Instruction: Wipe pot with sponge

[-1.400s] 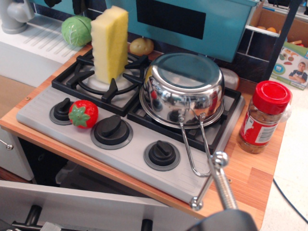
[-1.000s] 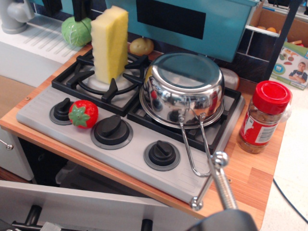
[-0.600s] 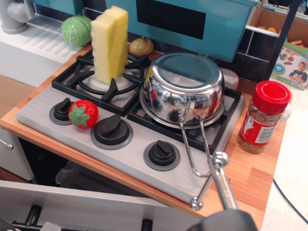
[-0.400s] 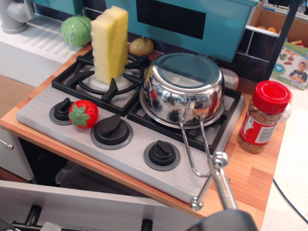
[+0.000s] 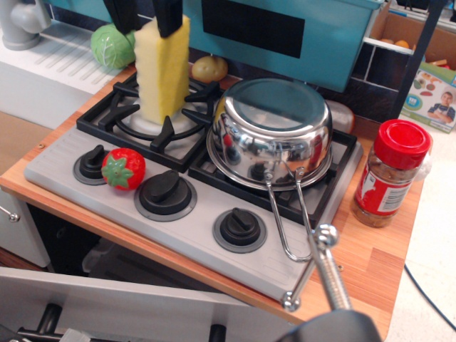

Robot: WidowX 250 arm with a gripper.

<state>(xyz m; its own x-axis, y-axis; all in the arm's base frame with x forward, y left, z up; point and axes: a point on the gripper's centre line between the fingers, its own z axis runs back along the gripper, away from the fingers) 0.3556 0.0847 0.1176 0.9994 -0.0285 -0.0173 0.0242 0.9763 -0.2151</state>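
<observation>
Gripper (image 5: pixel 148 21) spread astride top of upright sponge (image 5: pixel 163 68) on left burner grate (image 5: pixel 146 121); pot (image 5: pixel 271 133) upside down just beside, on right burner

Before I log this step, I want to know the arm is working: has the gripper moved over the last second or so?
Yes. The gripper has come down from the top edge, its fingers now straddling the top of the sponge.

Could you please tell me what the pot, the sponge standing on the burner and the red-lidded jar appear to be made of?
The shiny round pot looks like polished stainless steel: it mirrors the knobs and grate. The pale yellow rectangular sponge looks like soft matte foam, with one wavy edge. The red-lidded jar seems to be clear plastic or glass, since brown contents show through; the lid looks plastic.
</observation>
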